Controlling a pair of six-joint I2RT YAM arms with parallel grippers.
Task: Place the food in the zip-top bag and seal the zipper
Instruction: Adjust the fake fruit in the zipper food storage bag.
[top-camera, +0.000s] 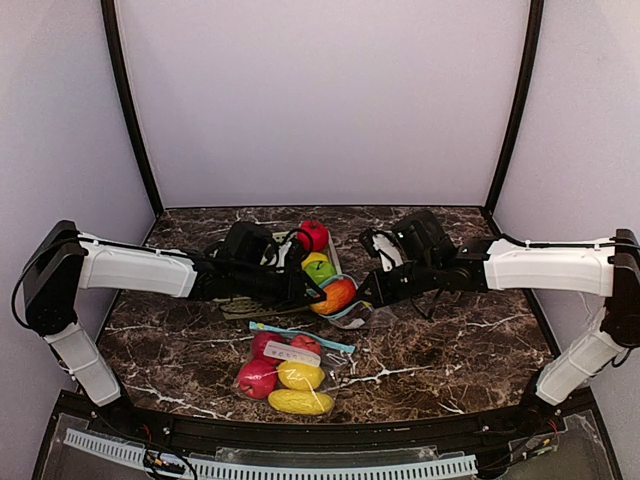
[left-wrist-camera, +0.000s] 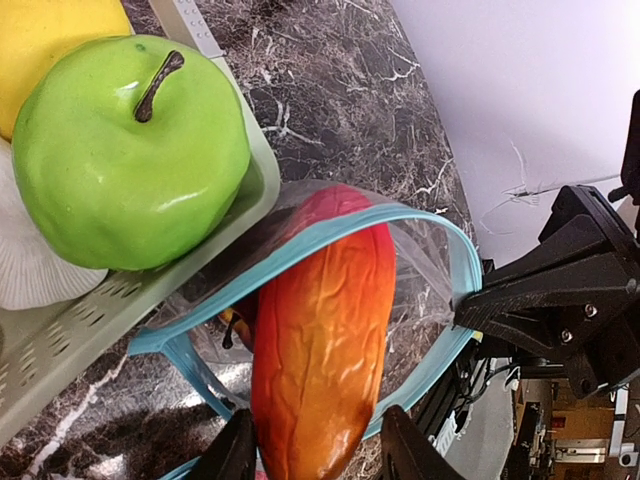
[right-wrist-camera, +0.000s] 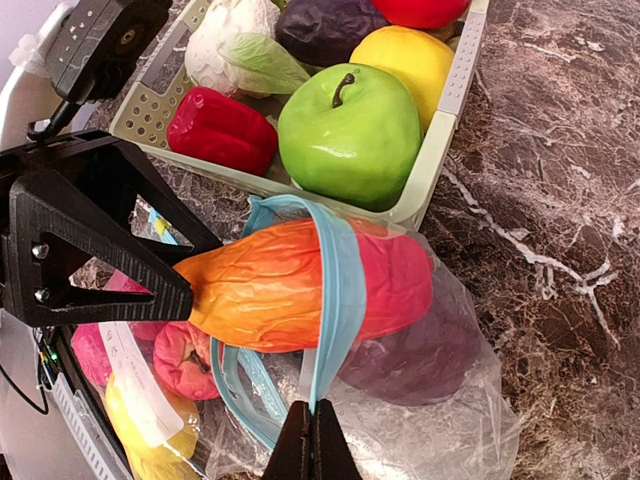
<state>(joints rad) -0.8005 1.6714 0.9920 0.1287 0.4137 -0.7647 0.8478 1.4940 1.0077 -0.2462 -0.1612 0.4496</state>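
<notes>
While left claw (left-wrist-camera: 318, 452) clamps one orange fruit (left-wrist-camera: 320, 330) in one open bag (left-wrist-camera: 428, 300), right claw (right-wrist-camera: 311, 440) pinches its rim.

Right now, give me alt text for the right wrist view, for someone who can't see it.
The left claw holds a wrinkled orange-and-red plastic toy fruit halfway through the blue-rimmed mouth of a clear zip-top bag, whose rim the right claw pinches. Behind sits a pale green slatted plastic basket holding a glossy green toy apple and a red toy pepper.
</notes>
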